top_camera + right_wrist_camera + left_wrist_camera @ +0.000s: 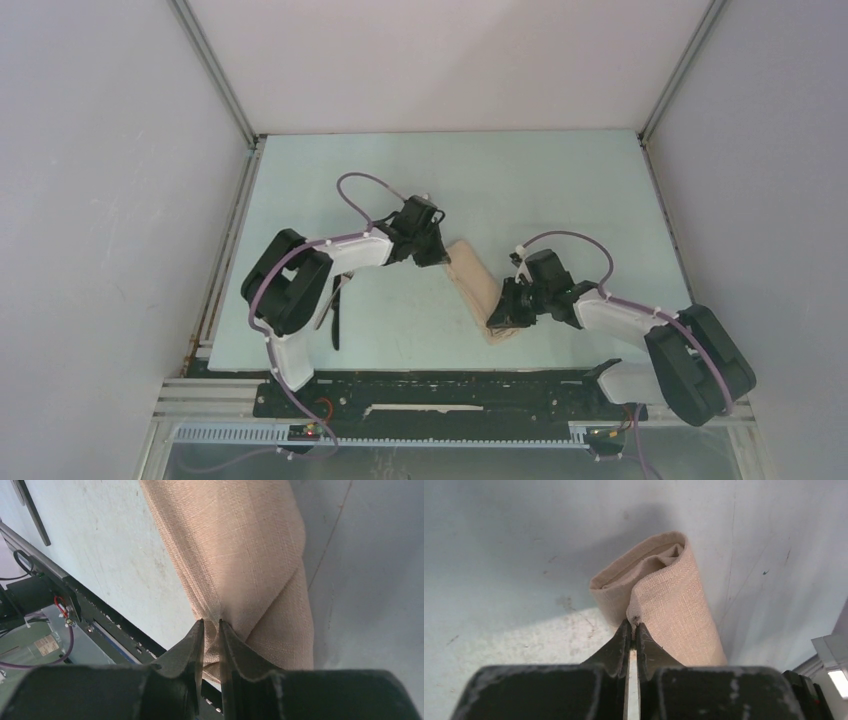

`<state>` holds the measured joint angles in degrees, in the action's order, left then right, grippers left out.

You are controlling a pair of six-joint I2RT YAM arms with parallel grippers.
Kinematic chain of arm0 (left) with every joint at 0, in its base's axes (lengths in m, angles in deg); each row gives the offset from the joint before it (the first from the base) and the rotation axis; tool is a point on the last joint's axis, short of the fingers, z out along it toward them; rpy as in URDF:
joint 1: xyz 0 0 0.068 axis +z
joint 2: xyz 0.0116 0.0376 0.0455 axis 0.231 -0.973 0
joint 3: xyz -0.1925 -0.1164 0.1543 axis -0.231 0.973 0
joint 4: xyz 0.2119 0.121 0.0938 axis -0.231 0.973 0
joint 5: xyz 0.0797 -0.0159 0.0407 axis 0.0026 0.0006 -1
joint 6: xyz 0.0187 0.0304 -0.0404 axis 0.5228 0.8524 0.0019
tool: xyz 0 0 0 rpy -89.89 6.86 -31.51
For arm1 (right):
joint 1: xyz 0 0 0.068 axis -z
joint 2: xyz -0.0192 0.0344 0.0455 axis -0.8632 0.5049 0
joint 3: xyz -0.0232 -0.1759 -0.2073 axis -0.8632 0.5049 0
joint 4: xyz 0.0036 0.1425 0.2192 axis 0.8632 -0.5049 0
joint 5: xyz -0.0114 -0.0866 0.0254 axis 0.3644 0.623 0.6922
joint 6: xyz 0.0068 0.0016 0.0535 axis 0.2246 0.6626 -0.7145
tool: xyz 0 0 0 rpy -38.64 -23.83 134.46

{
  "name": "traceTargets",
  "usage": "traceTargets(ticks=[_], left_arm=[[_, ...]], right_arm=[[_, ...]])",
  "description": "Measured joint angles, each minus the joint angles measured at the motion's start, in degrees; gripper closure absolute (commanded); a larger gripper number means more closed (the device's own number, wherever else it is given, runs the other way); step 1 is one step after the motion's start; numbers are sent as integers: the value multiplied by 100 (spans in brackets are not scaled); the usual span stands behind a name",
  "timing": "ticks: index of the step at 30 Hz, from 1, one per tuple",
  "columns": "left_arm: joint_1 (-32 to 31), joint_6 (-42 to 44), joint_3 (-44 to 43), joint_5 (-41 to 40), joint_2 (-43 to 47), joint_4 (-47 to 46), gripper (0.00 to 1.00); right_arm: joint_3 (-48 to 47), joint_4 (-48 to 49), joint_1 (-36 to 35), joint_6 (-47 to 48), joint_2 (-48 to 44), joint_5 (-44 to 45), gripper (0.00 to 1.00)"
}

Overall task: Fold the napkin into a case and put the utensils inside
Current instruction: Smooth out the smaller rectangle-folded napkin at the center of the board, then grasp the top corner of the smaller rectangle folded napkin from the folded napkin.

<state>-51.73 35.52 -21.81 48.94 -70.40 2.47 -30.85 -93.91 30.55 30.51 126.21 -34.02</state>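
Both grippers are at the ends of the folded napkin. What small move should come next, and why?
Probably open the right gripper and let go of the near end. The left gripper pinches a top-layer corner of the napkin at the far end, and the right gripper pinches the edge at the near end. With the left grip set, the far end should stay held while the right lets go.

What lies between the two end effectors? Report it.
The folded napkin, in the top view: left end effector pinches its far end, right end effector its near end.
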Motion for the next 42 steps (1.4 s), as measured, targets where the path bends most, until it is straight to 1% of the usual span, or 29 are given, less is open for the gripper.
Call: traceTargets(ticks=[3,6,8,10,13,17,21,23,27,29,33,35,38,42], left_arm=[[219,-26,562,503,186,-656,94],[356,-109,796,984,197,-1231,94],[404,-208,872,1252,197,-1648,94],[413,-313,898,1445,190,-1985,95],[428,-450,935,1624,190,-2361,96],[476,-553,979,1781,190,-2538,98],[616,-671,1034,1930,190,-2594,100],[686,-754,1102,2000,190,-2616,100],[750,-911,1185,2116,190,-2643,100],[750,-973,1189,2179,190,-2693,100],[750,-1062,1189,2238,190,-2796,100],[750,-1104,1189,2258,190,-2835,100],[750,-1141,1189,2302,190,-2872,100],[750,-1158,1189,2341,190,-2914,100]], right_arm=[[96,-20,-17,-103,-199,111,75],[120,-114,-24,-107,-398,170,73],[68,-223,-31,-26,-498,190,65],[-101,-352,-59,179,-560,195,54],[-463,-236,-129,553,-575,197,45],[-920,345,-232,1025,-424,361,40],[-1604,728,-321,1563,262,787,41],[-1965,890,-376,1858,691,1008,45],[-2358,977,-444,2273,1241,1259,54],[-2409,977,-468,2367,1340,1298,55],[-2463,960,-551,2518,1508,1403,50],[-2463,942,-627,2575,1565,1467,49],[-2474,942,-715,2627,1652,1556,51],[-2610,901,-750,2658,1843,1766,56]])
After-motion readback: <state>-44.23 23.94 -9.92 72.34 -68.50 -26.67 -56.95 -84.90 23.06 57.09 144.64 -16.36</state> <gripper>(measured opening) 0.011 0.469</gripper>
